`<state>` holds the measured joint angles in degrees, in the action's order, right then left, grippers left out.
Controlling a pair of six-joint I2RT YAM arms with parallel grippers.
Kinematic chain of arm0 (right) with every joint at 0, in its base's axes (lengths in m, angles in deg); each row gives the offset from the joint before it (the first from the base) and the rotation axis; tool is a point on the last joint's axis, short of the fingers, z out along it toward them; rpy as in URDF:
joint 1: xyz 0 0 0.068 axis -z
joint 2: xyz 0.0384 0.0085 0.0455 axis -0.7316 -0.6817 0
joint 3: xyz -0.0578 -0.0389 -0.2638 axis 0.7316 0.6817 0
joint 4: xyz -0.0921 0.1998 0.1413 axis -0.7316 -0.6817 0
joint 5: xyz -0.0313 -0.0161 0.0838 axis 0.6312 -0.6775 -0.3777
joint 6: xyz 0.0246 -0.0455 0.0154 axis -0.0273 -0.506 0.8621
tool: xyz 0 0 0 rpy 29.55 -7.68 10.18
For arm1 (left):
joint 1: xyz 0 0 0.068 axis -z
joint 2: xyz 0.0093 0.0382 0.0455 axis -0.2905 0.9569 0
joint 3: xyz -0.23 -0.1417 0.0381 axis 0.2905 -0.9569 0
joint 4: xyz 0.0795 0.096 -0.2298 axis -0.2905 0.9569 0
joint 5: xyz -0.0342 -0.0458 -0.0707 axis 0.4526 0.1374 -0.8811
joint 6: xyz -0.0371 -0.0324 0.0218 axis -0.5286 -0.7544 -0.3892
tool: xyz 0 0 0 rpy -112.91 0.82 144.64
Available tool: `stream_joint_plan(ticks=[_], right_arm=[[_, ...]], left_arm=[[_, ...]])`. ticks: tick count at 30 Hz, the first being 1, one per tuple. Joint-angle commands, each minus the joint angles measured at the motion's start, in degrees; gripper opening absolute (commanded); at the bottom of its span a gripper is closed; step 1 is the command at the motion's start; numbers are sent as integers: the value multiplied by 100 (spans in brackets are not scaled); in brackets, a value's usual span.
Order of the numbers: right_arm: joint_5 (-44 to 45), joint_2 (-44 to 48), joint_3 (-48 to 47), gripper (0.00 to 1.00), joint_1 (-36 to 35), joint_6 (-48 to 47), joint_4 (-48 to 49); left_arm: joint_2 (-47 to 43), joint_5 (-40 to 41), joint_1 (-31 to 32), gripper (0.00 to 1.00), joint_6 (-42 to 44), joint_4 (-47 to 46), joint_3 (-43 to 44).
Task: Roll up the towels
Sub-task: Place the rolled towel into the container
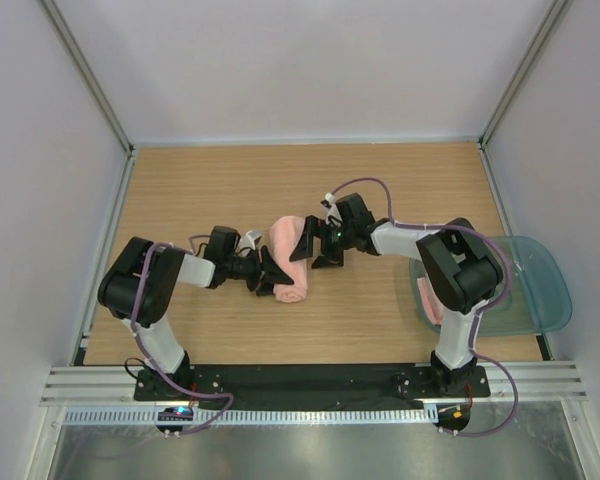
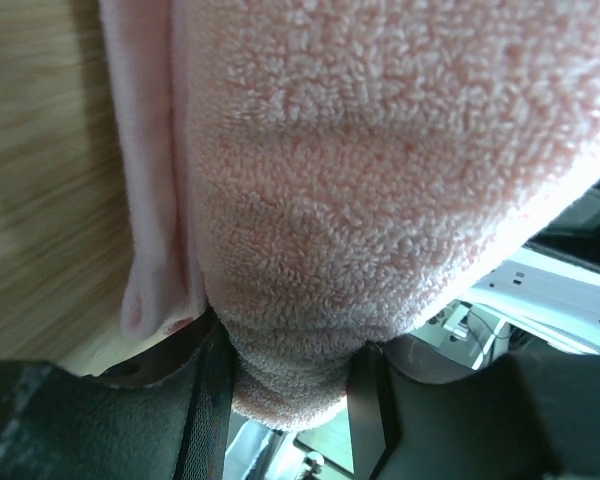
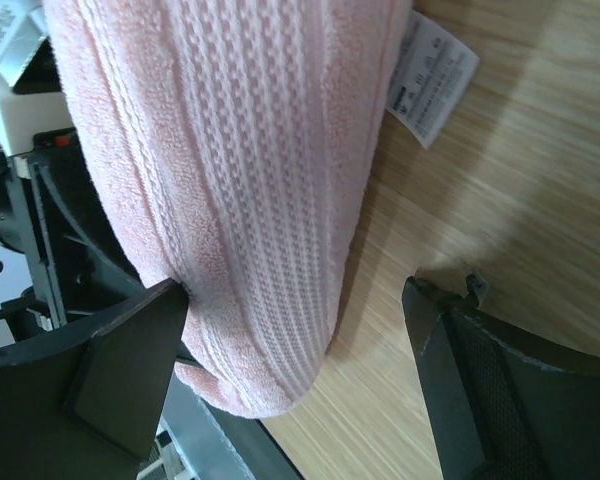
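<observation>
A salmon-pink towel (image 1: 289,256) lies rolled into a thick bundle on the table's middle. My left gripper (image 1: 271,273) is shut on the roll's near end; the left wrist view shows the terry cloth (image 2: 380,180) pinched between both fingers. My right gripper (image 1: 316,245) is open at the roll's right side, one finger (image 3: 130,360) touching the ribbed towel (image 3: 230,180), the other (image 3: 510,380) apart over bare wood. A white care tag (image 3: 430,75) sticks out of the roll. A second pink towel (image 1: 430,300) lies in the tray.
A translucent teal-grey plastic tray (image 1: 535,290) sits at the right table edge, partly behind the right arm. Grey walls close in the wooden table (image 1: 200,190) on three sides. A black rail (image 1: 310,382) runs along the near edge.
</observation>
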<state>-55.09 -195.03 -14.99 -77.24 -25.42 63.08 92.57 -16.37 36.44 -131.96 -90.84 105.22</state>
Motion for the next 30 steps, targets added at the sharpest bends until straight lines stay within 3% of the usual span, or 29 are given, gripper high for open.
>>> stream_joint_plan(ticks=[1, 7, 14, 17, 18, 22, 25, 30], right_arm=[[-58, -288, 5, 96, -125, 104, 804], [-217, -526, -22, 96, -326, 122, 1173], [-217, -622, -92, 95, -520, 87, 1253], [-103, -772, -232, 83, -590, 43, 1051], [-129, -850, -250, 63, -625, 52, 1042], [-85, -1009, -347, 23, -670, 219, 1130], [-155, -1001, -452, 10, -678, 263, 1156], [133, -334, -654, 1, -670, -96, 367]], left_arm=[[528, 1172, -153, 23, 162, 881, -177], [1003, 996, -232, 22, 30, 829, -124], [890, 996, -294, 22, 65, 925, -54], [785, 1005, -285, 23, 65, 978, -36], [749, 987, -285, 24, 74, 978, -27], [416, 952, -285, 35, 39, 925, -141], [38, 926, -285, 48, 21, 951, -203], [-849, 1197, -294, 60, 354, 1855, -98]])
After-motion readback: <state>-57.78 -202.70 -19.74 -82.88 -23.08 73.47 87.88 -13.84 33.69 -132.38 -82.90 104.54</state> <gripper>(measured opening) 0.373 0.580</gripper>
